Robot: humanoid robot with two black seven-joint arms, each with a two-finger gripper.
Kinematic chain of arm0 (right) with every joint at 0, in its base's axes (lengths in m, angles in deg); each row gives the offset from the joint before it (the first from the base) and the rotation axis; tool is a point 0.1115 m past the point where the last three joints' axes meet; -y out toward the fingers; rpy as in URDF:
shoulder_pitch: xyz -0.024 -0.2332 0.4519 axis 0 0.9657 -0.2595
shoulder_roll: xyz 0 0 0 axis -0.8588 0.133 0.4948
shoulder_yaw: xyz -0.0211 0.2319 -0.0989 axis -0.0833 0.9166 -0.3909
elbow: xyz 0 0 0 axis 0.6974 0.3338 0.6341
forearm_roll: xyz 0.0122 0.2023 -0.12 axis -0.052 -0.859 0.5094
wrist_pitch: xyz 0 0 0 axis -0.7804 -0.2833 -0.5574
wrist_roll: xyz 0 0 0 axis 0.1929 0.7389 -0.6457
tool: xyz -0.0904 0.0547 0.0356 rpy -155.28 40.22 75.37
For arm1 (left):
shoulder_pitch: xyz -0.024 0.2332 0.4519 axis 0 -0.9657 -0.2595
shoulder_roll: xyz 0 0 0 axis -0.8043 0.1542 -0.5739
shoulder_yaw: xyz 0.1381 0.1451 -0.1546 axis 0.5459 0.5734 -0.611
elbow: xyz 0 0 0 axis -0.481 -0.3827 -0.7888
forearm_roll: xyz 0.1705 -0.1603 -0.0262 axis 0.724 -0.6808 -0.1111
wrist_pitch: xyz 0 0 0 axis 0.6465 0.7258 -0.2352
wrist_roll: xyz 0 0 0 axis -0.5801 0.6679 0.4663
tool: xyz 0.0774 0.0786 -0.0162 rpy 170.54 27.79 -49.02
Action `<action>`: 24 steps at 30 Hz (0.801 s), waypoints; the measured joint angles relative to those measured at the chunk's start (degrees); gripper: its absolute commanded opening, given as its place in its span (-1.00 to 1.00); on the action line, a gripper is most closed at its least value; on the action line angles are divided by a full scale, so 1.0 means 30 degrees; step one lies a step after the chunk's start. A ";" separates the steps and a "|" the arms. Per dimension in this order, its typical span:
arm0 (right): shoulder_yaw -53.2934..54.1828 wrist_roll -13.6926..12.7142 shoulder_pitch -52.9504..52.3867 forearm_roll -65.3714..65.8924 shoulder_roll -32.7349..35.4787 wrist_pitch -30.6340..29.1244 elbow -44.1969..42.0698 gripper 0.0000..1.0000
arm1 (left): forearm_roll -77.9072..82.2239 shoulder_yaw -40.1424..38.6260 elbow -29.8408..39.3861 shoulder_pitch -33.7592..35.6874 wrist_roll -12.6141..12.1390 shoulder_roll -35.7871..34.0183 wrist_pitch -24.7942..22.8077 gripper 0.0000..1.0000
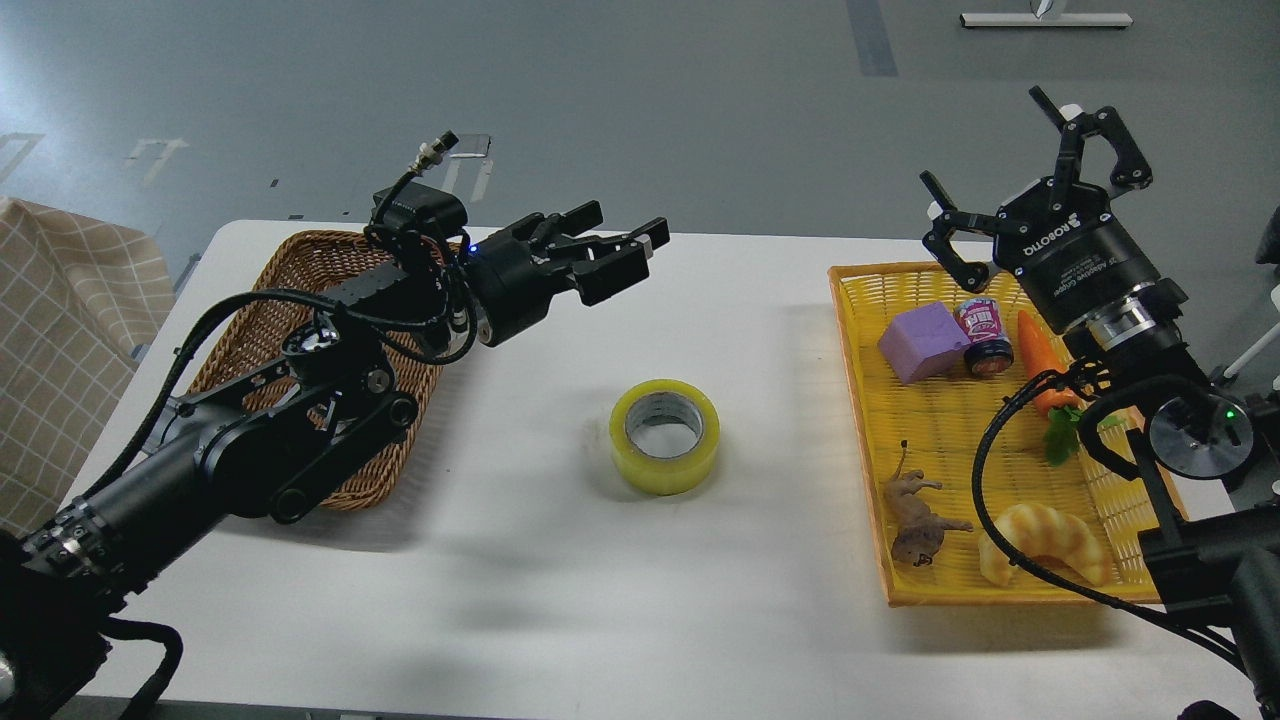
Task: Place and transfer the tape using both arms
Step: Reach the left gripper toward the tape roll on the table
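**Tape mid-bench, both tools empty**

I see the tape [665,436] lying flat mid-bench, untouched; my left tool [612,250] hangs beyond it toward the far edge, fingers apart, empty; my right tool [1040,170] hovers at the yellow tray's [862,420] far edge, fingers spread.

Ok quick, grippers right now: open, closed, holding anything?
Left gripper: open, empty, above the table behind the tape.
Right gripper: open, empty, over the yellow tray.
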 measured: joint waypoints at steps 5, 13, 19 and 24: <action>0.0118 0.0006 0.0408 0.0013 0.0000 0.0000 -0.0186 1.00 | 0.0596 0.2530 0.0075 0.0982 0.0173 -0.0947 0.0012 0.95; 0.0535 0.0028 0.0752 0.0031 0.0023 0.0000 -0.0251 1.00 | 0.0446 0.5156 0.0182 0.1915 0.0157 -0.1904 -0.1657 0.95; 0.0645 0.0029 0.1013 0.0031 0.0032 0.0000 -0.0251 1.00 | 0.0337 0.5271 0.0121 0.1900 -0.0016 -0.1445 -0.2383 0.95; 0.0646 0.0051 0.1073 0.0031 0.0032 0.0000 -0.0251 1.00 | 0.0223 0.5276 -0.0281 0.1890 -0.0329 -0.0958 -0.3411 0.95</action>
